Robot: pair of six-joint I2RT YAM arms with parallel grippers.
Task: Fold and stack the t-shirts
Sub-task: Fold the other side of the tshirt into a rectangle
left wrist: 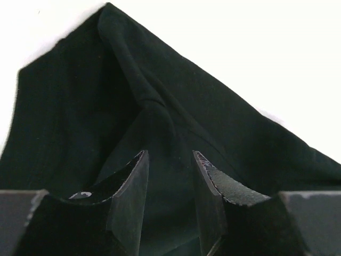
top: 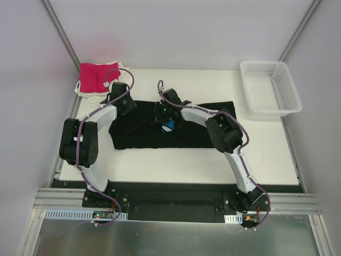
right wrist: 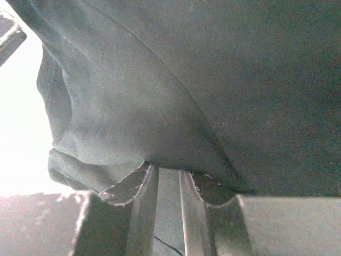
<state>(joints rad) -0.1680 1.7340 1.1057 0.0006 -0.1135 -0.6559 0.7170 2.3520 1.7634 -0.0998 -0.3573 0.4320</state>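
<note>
A black t-shirt (top: 192, 130) lies across the middle of the white table, folded into a wide band. A bit of its blue print (top: 169, 127) shows near the centre. My left gripper (top: 125, 105) is at the shirt's far left corner. In the left wrist view a ridge of the black t-shirt (left wrist: 69, 106) runs toward the left gripper (left wrist: 169, 154), whose jaws are open above the fold. My right gripper (top: 162, 116) is at the shirt's middle by the print. Its jaws (right wrist: 167, 168) are pinched on the black t-shirt (right wrist: 213, 80), which drapes over them.
A folded magenta-pink t-shirt (top: 96, 76) rests on white folded shirts (top: 80, 92) at the table's far left corner. A white mesh basket (top: 269, 88) stands at the far right. The table's near edge (top: 176, 184) runs just ahead of the arm bases.
</note>
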